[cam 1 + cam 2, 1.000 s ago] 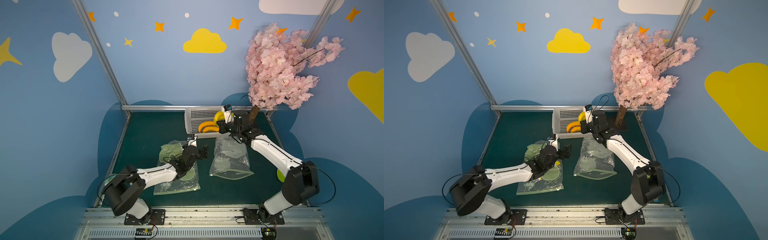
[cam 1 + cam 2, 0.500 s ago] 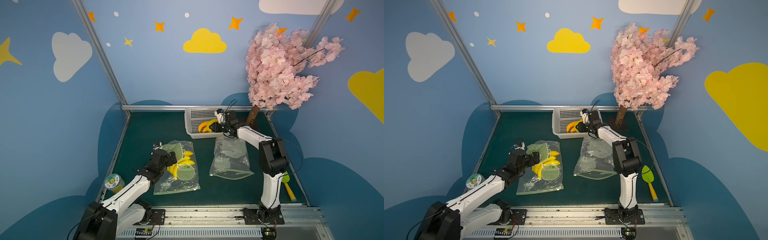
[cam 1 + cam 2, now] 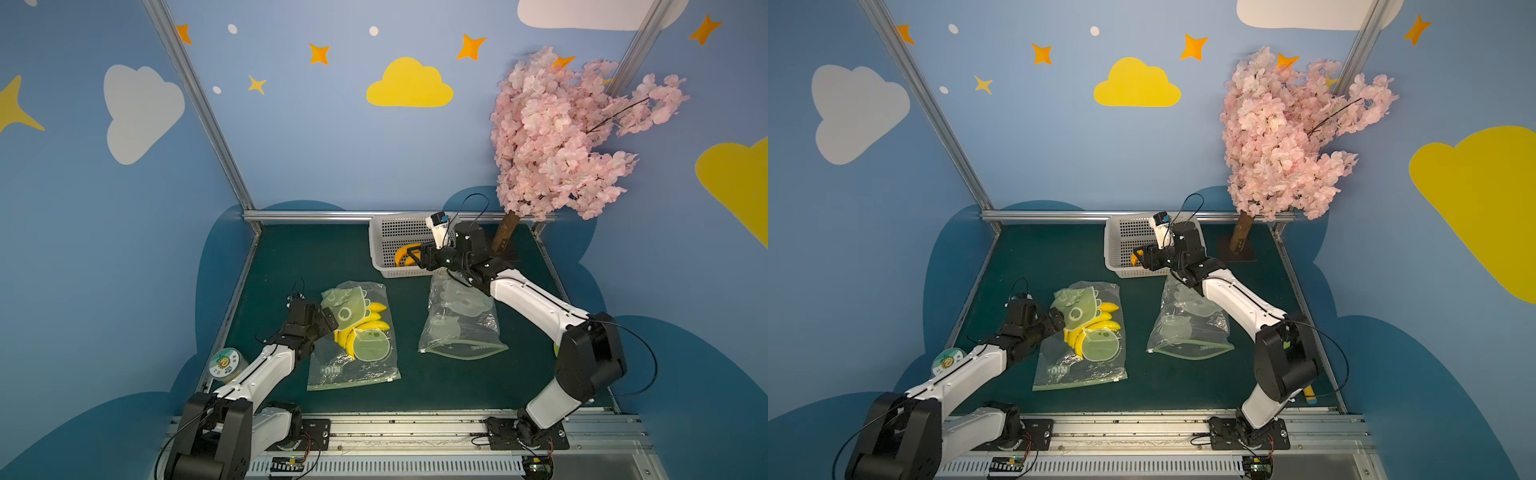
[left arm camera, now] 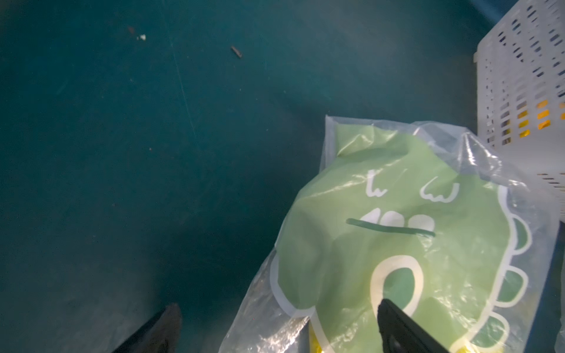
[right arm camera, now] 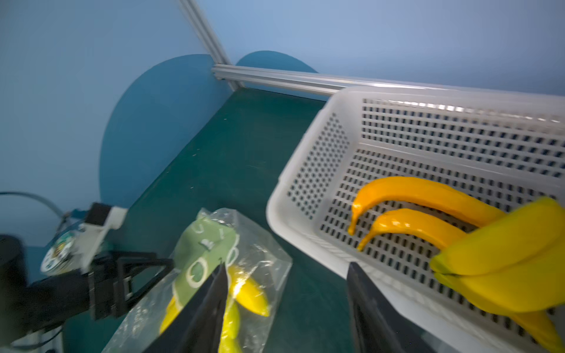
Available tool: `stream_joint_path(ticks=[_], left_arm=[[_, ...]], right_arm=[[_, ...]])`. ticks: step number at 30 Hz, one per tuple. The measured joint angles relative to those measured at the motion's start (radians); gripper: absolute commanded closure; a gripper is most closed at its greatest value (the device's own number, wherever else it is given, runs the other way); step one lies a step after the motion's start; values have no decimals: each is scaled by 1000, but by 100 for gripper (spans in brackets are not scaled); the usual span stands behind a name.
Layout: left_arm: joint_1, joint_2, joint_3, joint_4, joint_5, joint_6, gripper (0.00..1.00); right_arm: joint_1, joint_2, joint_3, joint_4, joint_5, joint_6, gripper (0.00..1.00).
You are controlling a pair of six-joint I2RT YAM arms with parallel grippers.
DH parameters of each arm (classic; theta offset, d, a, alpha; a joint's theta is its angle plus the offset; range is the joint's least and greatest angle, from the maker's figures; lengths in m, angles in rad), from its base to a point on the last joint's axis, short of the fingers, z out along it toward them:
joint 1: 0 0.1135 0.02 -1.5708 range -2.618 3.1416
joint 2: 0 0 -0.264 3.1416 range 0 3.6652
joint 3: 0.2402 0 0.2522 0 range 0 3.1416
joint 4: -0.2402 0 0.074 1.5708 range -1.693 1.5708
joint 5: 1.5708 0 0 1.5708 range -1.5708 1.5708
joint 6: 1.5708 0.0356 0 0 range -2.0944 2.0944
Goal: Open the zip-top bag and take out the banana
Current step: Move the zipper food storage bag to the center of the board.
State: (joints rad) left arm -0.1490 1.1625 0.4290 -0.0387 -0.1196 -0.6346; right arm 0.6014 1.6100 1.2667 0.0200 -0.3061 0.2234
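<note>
Chg vs. 1 s back: R hand [image 5: 287,266] was closed and empty over the basket [image 5: 321,159]; its fingers are now apart. L hand [image 4: 278,305] has crossed from the right side of the zip-top bag [image 3: 357,374] to its left edge.

1. R hand: fingers part-way apart, nothing btwn them. Pos.: at the basket's near wall.
2. Yellow bunch: just beside one R finger, inside the basket, behind its near wall. Can't tell if it rests or hangs.
3. Orange bananas [image 5: 428,192], 2 visible: on basket floor, next to the yellow bunch.
4. L hand: fingers wide, empty. One finger over the bag's green dino print, the other over bare desk [image 3: 324,257]. Contact w/ bag: can't tell.
5. Zip-top bag: flat on desk, left-centre, green zip strip at near end, strip lying flat.
6. Bananas [image 3: 376,326]: yellow, inside that bag, mid-section, partly under the green prints.
7. Empty bag [image 3: 457,324]: clear, right-centre, under the R forearm, near-end mouth bowed open.
8. Basket: white, perforated, at the back of the desk, btwn both bags' far ends.
9. Round tin [image 3: 224,365]: left desk edge, beside the L forearm.
10. Blossom tree [image 3: 561,137]: pink, back right corner.
</note>
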Motion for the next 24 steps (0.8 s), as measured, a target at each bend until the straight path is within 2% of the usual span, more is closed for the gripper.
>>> stream_joint_path(ticks=[4,9,16,19,22,24], left_arm=[[29,45,-14,45,55,-14,6],[54,62,-45,116,130,-25,16],[59,111,-44,179,209,-27,29],[60,144,-39,219,244,-38,35],[59,176,-38,264,274,-53,37],[57,194,-38,291,289,-60,37]], right_arm=[[138,-35,-169,101,2,54,41],[199,85,-343,156,15,149,42],[231,232,-322,116,49,212,45],[218,266,-273,100,44,224,51],[198,281,-254,90,32,229,63],[183,282,-256,87,18,236,63]])
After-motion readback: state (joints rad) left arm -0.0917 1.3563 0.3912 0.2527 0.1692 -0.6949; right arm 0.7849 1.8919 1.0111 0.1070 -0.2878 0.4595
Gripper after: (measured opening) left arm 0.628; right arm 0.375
